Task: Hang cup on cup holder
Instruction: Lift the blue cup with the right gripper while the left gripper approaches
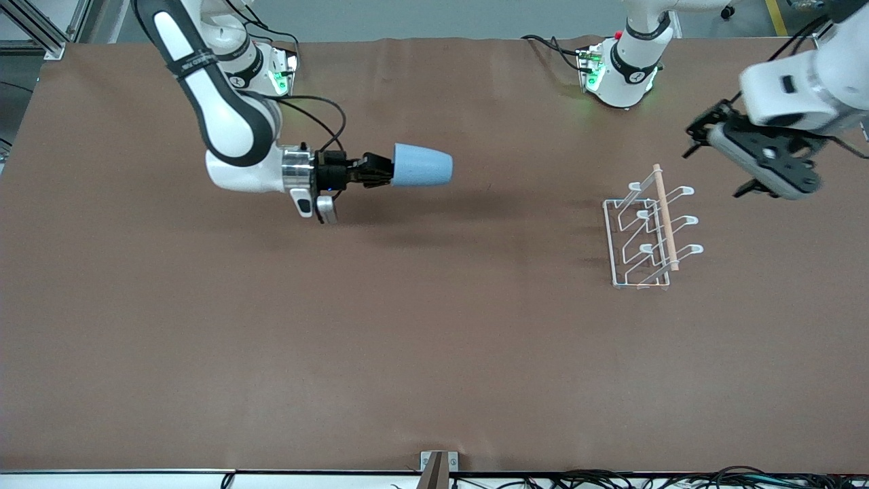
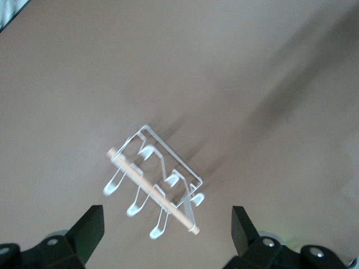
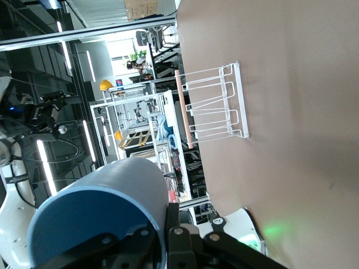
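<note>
Above the brown table (image 1: 434,353), toward the right arm's end, the right gripper (image 1: 377,178) hung in the air, turned on its side so that its fingers pointed along the table toward the left arm's end. Those fingers were pinched on the wide end of the cup (image 1: 422,166), a small light-blue tumbler carried lying level, clear of the cloth, with a faint shadow under it. From the right wrist view the cup (image 3: 95,218) filled the foreground between the black fingers, and the cup holder (image 3: 216,103) showed farther off across bare cloth. The cup holder (image 1: 648,231) stood on the table toward the left arm's end, at about three o'clock from the cup in the front view and a little nearer to the front camera, well apart from it. It was a white wire rack with a rectangular base, its loop-tipped prongs angled out to both sides and a light wooden rod (image 1: 665,217) running along its top. No prong carried anything. The left gripper (image 1: 760,170) was moving quickly through the air at about one o'clock from the rack in the front view, over the cloth just beside it and touching nothing. Its fingers (image 2: 90,230) stood spread wide, and in the left wrist view the rack (image 2: 154,182) lay on the table between them, well below.
</note>
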`<state>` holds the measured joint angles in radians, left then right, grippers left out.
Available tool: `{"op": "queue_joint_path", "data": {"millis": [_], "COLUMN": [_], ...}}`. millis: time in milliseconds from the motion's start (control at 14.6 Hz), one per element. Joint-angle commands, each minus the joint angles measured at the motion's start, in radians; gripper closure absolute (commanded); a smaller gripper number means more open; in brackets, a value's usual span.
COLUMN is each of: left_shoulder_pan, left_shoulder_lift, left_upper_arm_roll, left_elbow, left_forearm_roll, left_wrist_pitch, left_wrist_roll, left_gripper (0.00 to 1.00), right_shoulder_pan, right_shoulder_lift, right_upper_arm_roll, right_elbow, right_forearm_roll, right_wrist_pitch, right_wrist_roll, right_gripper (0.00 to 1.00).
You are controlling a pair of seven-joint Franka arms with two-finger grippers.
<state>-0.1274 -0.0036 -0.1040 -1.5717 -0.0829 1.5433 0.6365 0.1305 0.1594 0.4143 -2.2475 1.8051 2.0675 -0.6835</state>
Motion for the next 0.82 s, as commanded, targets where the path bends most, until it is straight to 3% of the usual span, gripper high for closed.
{"op": "queue_joint_path", "data": {"millis": [0, 206, 412, 755], "left_shoulder_pan": [-0.009, -0.009, -0.011, -0.011], "left_shoulder_lift": [0.014, 0.081, 0.163, 0.275], "left_upper_arm_roll": [-0.081, -0.221, -0.331, -0.486], "left_elbow": [0.024, 0.024, 0.024, 0.025], "left_forearm_roll": [-0.041, -0.052, -0.051, -0.048], "left_wrist_pitch": [-0.006, -0.008, 0.004, 0.174], "left_wrist_roll": [0.138, 0.18, 0.175, 0.175], "left_gripper": [0.0, 0.0, 0.0, 0.0], "right_shoulder_pan": [-0.003, -0.003, -0.005, -0.008], "right_shoulder_lift": [-0.011, -0.003, 0.003, 0.008], "right_upper_arm_roll": [0.043, 0.096, 0.1, 0.1], "right_elbow": [-0.017, -0.011, -0.006, -0.007], "right_forearm_roll": [0.085, 0.141, 0.143, 0.143], "right_wrist_pitch": [0.014, 0.077, 0.082, 0.082], "right_wrist_roll": [-0.033, -0.045, -0.045, -0.073], "right_gripper": [1.0, 1.0, 1.0, 1.0]}}
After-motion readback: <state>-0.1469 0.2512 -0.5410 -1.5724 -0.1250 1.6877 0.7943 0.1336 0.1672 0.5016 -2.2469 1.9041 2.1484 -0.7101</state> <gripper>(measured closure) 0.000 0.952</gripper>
